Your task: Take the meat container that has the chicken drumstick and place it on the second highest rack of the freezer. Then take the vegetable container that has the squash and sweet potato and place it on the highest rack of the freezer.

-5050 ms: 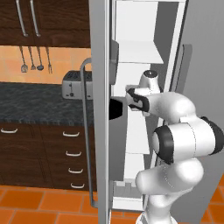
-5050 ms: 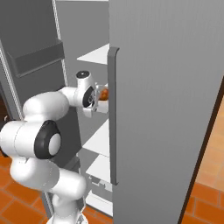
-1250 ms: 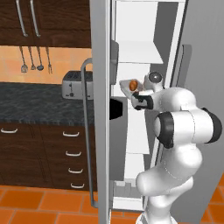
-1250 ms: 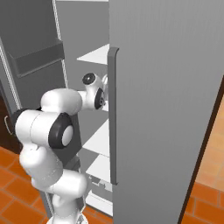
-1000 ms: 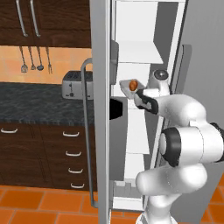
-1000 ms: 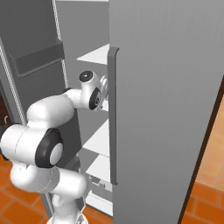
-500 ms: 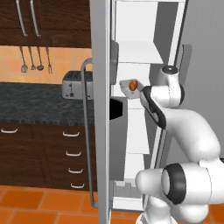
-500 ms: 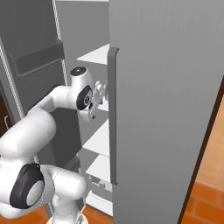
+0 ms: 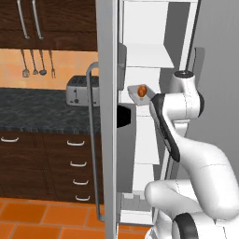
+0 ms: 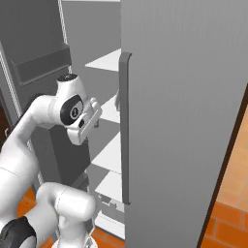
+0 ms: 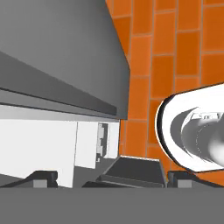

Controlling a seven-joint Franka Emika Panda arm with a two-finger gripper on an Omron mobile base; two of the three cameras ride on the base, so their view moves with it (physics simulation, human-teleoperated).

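Observation:
The freezer (image 9: pixel 154 28) stands open with its white shelves showing. The meat container (image 9: pixel 136 94), a shallow tray holding the orange-brown chicken drumstick (image 9: pixel 142 90), lies on the second highest rack (image 10: pixel 110 109), below the highest rack (image 9: pixel 145 55). My gripper (image 11: pixel 111 177) is open and empty, its fingertips (image 11: pixel 43 176) far apart, and it points down at the orange floor. My hand (image 10: pixel 83 122) hangs just in front of the shelves, right of the tray and clear of it. The vegetable container, squash and sweet potato are out of view.
The left freezer door (image 9: pixel 107 140) with its bar handle (image 9: pixel 92 140) stands close on my left. The right door (image 10: pixel 184 97) with its handle (image 10: pixel 125 126) is close on my right. A toaster (image 9: pixel 79 91) sits on the dark counter (image 9: pixel 42 114) above drawers (image 9: pixel 70 163).
My hand has drawn back from the tray and turned to face the floor while the arm folded back and its elbow sank. The tray with the drumstick has stayed on its shelf.

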